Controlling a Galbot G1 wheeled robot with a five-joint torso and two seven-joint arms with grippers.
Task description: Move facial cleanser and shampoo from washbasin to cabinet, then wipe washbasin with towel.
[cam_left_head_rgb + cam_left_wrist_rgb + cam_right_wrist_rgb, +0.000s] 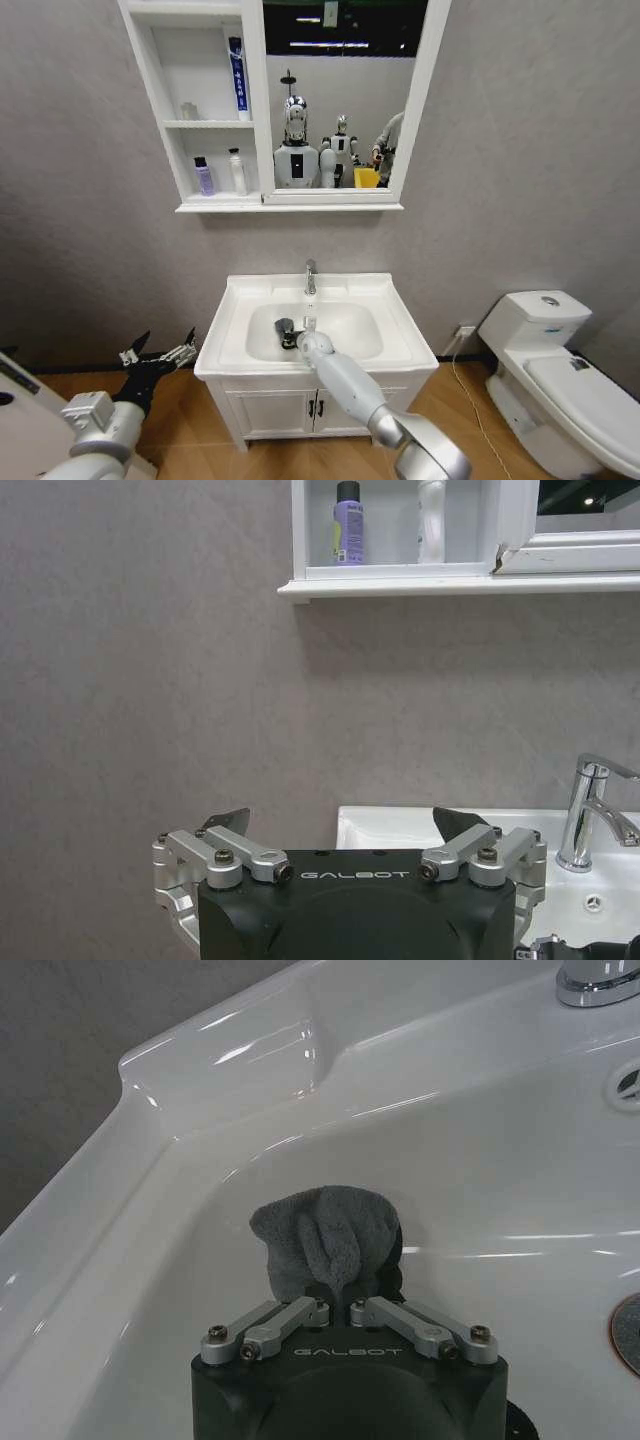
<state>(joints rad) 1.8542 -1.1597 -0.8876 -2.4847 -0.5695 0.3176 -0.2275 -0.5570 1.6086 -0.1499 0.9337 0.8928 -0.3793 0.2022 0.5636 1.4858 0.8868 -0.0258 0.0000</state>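
One towel [325, 1235], pinched in right gripper [340, 1305] inside washbasin [235, 300] bowl; weak pinch risks dropping it. Left gripper [340, 830] spread, idle beside the basin.

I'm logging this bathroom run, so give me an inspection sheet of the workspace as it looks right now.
Surface: white washbasin, rim bare, chrome tap at the back.
Job's things: grey towel bunched in the bowl; purple bottle and white bottle on the cabinet's bottom shelf, a blue tube on the shelf above.
Clutter: a small clear object on the cabinet's upper shelf, left of the blue tube.
End effectors: right end effector in the bowl, shut on the towel; left end effector open, held in the air left of the basin, nothing in it.
Cables: a white cable from a wall socket right of the vanity.
Surroundings: grey wall, toilet to the right, wood floor.
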